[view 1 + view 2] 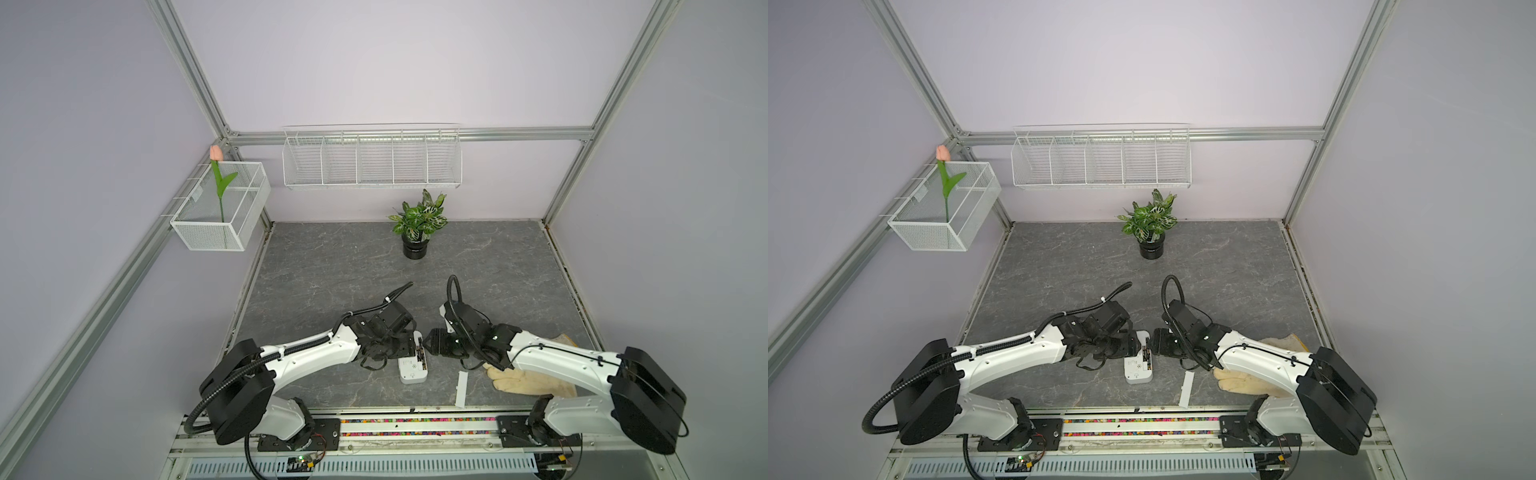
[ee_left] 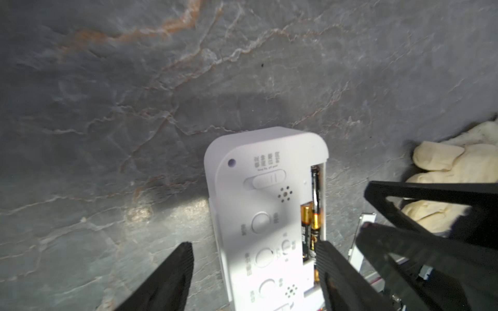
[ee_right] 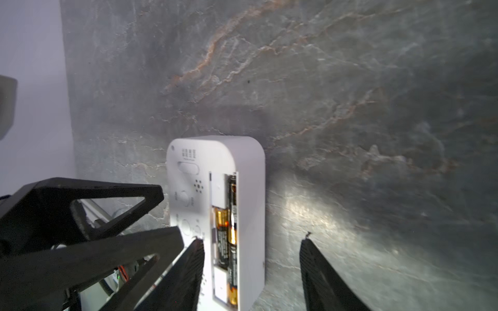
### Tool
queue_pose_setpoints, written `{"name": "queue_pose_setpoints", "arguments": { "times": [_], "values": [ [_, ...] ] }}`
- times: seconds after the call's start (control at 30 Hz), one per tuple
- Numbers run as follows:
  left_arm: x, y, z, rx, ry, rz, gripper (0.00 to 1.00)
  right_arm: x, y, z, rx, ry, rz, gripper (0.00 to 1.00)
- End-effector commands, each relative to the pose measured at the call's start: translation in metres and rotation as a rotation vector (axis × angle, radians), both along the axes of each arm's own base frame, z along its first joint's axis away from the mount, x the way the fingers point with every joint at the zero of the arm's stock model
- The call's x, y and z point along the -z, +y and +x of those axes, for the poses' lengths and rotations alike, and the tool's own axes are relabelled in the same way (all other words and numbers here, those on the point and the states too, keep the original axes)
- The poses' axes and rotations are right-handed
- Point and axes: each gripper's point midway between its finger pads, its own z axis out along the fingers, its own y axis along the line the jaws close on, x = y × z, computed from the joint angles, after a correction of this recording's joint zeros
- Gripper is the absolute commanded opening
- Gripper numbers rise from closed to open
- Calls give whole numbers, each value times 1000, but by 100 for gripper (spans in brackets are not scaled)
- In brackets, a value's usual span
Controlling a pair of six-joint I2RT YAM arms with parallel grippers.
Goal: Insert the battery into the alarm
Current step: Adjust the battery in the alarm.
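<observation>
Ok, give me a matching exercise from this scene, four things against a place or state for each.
Things: 1 alarm; 2 tulip; 3 potted plant; 4 glove.
Descriptions: A standing in the white mesh basket; B cream, lying on the table; C back up, battery bay open; D black pot, near the back wall.
Pairs: 1-C; 2-A; 3-D; 4-B.

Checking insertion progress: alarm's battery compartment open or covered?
Open. The alarm lies back up, compartment uncovered, batteries visible inside; a thin white strip lies apart nearby.
</observation>
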Motion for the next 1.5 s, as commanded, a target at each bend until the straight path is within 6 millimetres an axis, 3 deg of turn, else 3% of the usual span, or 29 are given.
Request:
{"name": "queue_pose_setpoints", "arguments": {
  "times": [0.0, 0.1, 0.5, 0.87, 1.27, 1.47],
  "values": [
    [-13, 10, 9, -39, -24, -14, 74, 0, 13, 1, -40, -4, 84, 60],
    [-9, 15, 12, -66, -15, -30, 73, 5, 15, 1, -53, 5, 82, 58],
    [19, 7, 9, -62, 45, -49, 66, 29, 11, -5, -70, 53, 36, 42],
    [33, 1, 4, -50, 87, -60, 63, 46, 8, -16, -100, 96, 2, 38],
    [44, 4, 0, -52, 108, -48, 61, 83, -19, -44, -115, 136, -122, 28],
    [47, 5, 0, -54, 109, -45, 60, 97, -23, -50, -136, 159, -169, 23]
  ]
}}
